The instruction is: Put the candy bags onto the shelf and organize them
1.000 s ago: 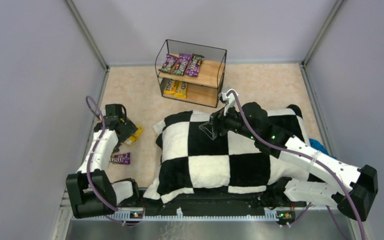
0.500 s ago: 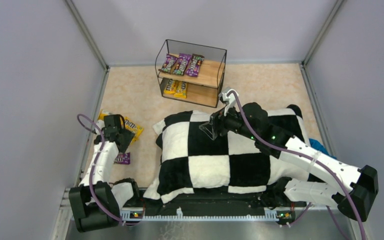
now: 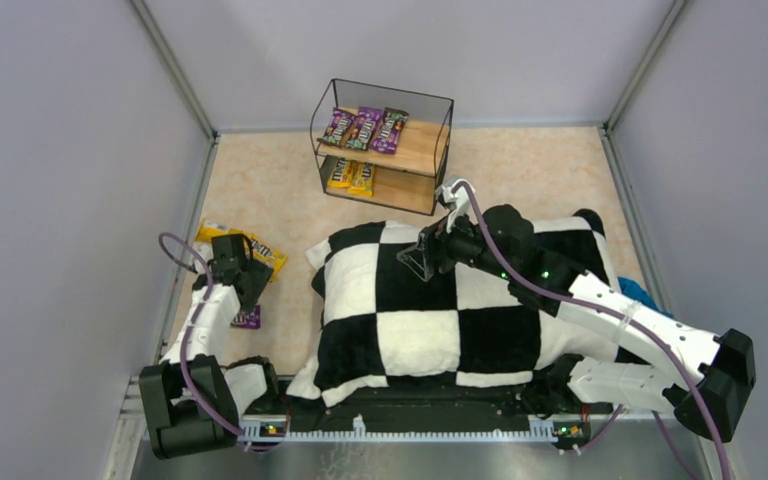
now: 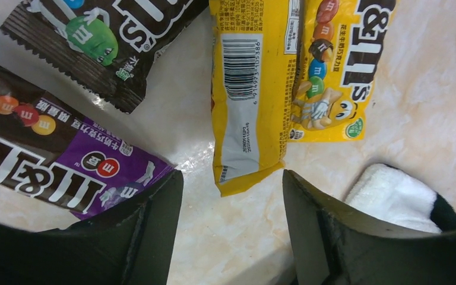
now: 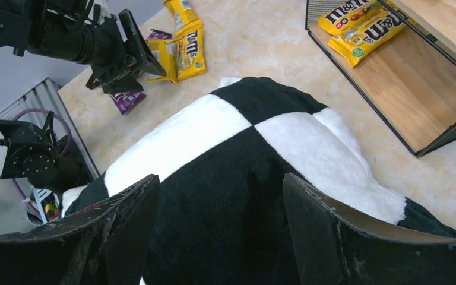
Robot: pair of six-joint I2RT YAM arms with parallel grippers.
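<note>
Left jaws stand spread (gripping nothing); the yellow candy bag (image 4: pixel 252 89) lies on the table (image 4: pixel 427 89), its near end just inside their gap.

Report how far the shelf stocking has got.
Done: three purple bags lie on the top board of the shelf, two yellow bags on the lower. In hand: nothing; the left arm has its jaws open over a loose yellow bag. Left: that one, a second yellow bag and two loose purple bags, at least, on the tabletop.
</note>
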